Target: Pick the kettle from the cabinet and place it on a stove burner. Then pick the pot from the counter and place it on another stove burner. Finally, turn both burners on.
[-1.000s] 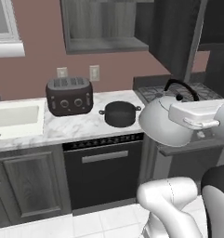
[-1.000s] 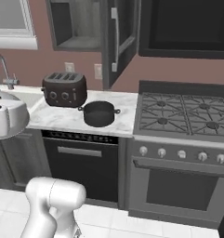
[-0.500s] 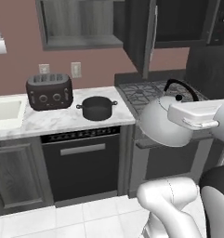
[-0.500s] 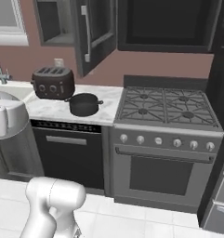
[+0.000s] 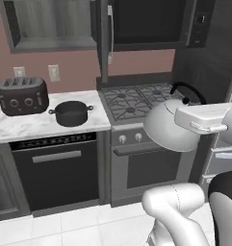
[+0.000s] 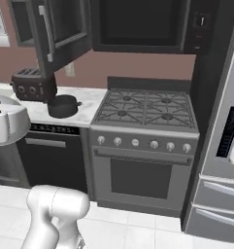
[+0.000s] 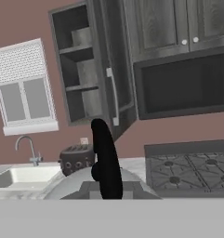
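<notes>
Tall silver fridge (image 6: 220, 146) at far right, beside the gas cooktop and oven. Dark grey cabinet (image 7: 88, 74) up on the wall, door swung open, shelves bare, next to the black microwave (image 6: 140, 24) above the stove. White marble counter (image 5: 35, 126) left of the stove, over a black dishwasher (image 5: 55, 168), with a sink (image 7: 20, 176) and tap at its far end under a window (image 7: 23, 90). Stove burners (image 6: 147, 108) under grey grates, nothing on them; silver knobs (image 6: 143, 143) along the front. Kettle (image 5: 171, 126) held up in the air in front of the stove's right front corner, at about cooktop height, clear of the grates, dome tilted toward the camera, black arched handle (image 5: 187, 91) on top; seen again at the left edge of the right base view (image 6: 4, 124). Gripper (image 5: 204, 120) white and blocky against the kettle's right side, apparently carrying it; fingers hidden, so how far closed cannot be told. In the hand view, black handle (image 7: 106, 160) rising just ahead of the camera over the pale dome. Dark four-slot toaster (image 5: 22, 96) at the back of the counter. Pot (image 5: 71, 113) squat and dark, lidless, on the counter between toaster and stove, near the stove's left edge.
</notes>
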Controlling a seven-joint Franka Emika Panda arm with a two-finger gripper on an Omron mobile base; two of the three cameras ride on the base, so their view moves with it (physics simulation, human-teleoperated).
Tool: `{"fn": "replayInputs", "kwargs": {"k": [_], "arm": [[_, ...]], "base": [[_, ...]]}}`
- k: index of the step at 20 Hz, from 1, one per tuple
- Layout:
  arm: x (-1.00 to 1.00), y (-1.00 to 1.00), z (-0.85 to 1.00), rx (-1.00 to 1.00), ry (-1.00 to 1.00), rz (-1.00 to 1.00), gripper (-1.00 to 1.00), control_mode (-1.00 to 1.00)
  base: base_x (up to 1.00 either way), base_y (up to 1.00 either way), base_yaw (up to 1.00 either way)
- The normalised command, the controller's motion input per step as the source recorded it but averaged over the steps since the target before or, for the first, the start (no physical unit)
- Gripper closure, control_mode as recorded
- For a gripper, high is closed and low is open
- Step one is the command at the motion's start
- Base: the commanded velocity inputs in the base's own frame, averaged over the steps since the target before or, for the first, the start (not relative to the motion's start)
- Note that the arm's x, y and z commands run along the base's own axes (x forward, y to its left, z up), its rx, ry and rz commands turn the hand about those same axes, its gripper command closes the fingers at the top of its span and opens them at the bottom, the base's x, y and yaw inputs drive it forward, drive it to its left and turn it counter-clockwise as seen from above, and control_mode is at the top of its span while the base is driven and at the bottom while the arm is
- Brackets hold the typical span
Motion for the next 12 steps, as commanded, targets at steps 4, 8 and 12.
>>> {"fn": "replayInputs", "kwargs": {"k": [4,8,12], "arm": [[0.00,0.00,0.00,0.00,0.00,0.00,1.00,1.00],[0.00,0.00,0.00,0.00,0.00,0.00,1.00,1.00],[0.00,0.00,0.00,0.00,0.00,0.00,1.00,1.00]], "base": [[-0.03,-0.69,0.00],[0.00,-0.66,0.00],[0.02,-0.61,0.00]]}}
